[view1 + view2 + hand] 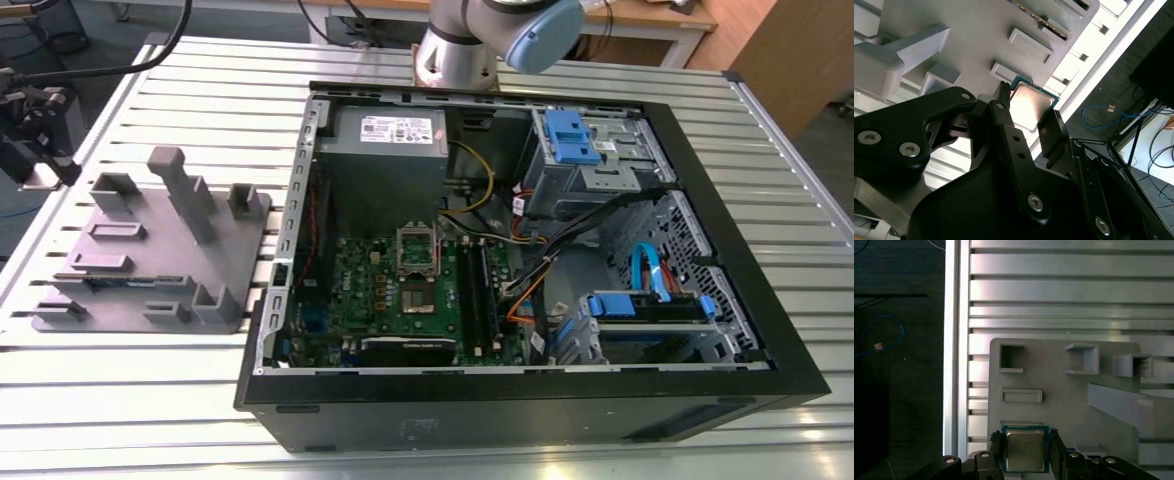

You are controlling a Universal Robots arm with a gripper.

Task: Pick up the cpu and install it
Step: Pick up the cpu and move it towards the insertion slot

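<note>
The gripper [1025, 440] pinches the cpu [1025, 454] by two thin edges near the bench [1054, 285] edge, where any slip could tilt or drop it.

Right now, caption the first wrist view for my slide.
Gripper clamps the cpu by two edges at the grey fixture.
</note>
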